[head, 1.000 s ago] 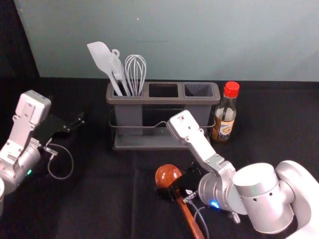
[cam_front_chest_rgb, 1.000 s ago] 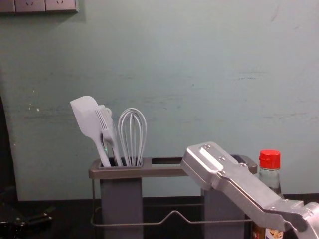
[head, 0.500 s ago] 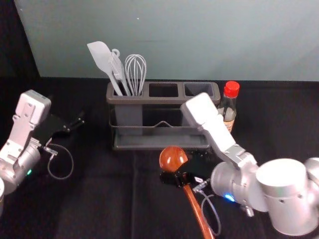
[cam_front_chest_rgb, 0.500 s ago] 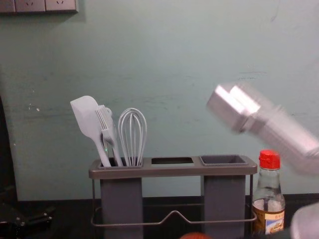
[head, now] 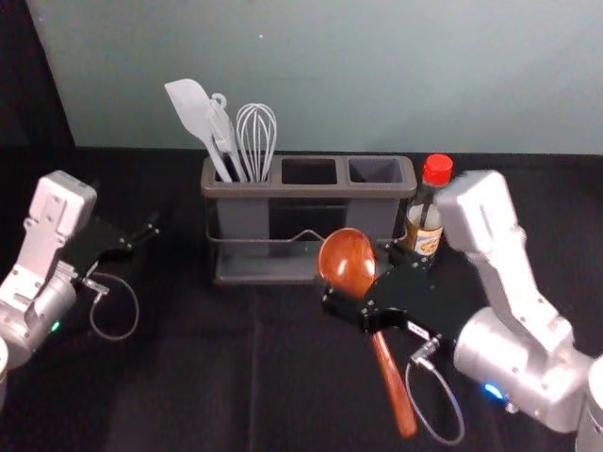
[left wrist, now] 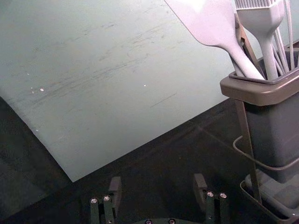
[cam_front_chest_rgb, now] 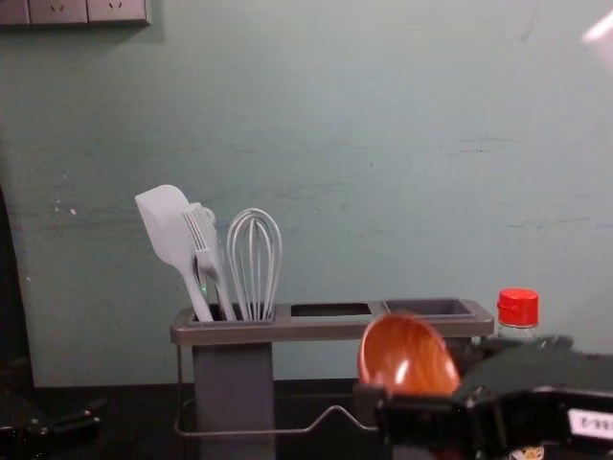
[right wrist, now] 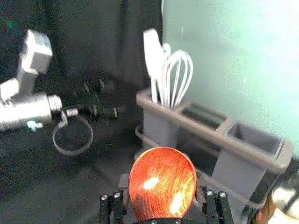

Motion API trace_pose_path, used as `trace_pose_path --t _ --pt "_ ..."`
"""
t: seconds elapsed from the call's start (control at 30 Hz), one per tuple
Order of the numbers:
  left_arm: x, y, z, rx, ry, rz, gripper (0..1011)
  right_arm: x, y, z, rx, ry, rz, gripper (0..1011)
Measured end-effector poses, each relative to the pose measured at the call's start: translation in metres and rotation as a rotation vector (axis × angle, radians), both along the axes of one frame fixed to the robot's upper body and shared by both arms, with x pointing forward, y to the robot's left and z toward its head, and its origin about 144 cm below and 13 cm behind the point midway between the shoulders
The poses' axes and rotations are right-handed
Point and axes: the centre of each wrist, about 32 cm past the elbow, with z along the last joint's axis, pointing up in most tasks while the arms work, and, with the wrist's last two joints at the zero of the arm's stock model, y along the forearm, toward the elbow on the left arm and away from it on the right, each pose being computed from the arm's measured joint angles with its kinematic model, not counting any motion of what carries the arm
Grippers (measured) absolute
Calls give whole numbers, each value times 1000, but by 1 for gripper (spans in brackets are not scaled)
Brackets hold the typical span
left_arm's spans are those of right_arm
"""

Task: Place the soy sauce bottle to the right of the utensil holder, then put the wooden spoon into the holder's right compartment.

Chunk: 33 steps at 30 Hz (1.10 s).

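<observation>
"Jaws closed round the bowl of the wooden spoon (head: pixel 346 262), and it's the right gripper (head: pixel 358 276), up in front of the utensil holder (head: pixel 268 191)!"

"Bowl uppermost, handle slanting down towards the robot! And the soy sauce bottle (head: pixel 423 233)?"

"Upright, just beside the holder, on its right!"

"Spatula (head: pixel 191 105) and whisk (head: pixel 255 137) standing in the left compartment!"

"Left gripper (head: pixel 141 236)?"

"Well off to the holder's left, jaws wide apart over the tabletop (head: pixel 188 386)!"

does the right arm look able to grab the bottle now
Probably not: the right tool is near the bottle, but it grips the spoon and would likely have to let go first.
</observation>
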Motion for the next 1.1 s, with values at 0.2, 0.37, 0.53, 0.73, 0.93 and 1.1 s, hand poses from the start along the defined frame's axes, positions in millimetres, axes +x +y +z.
trace_pose_path --t 0.2,0.37,0.53,0.73,0.93,1.1 --pt "0 0 0 0 0 0 1005 -3 -13 -27 112 -213 11 839" --pt "0 0 0 0 0 0 1005 -5 -19 -45 182 -383 15 840" --pt "0 0 0 0 0 0 1005 -4 -23 -61 264 -512 10 840" --pt "0 0 0 0 0 0 1005 -4 -26 -72 317 -599 1 840" --pt "0 0 0 0 0 0 1005 -3 -28 -77 336 -670 -12 840" --pt "0 0 0 0 0 0 1005 2 -29 -76 319 -680 -32 839"
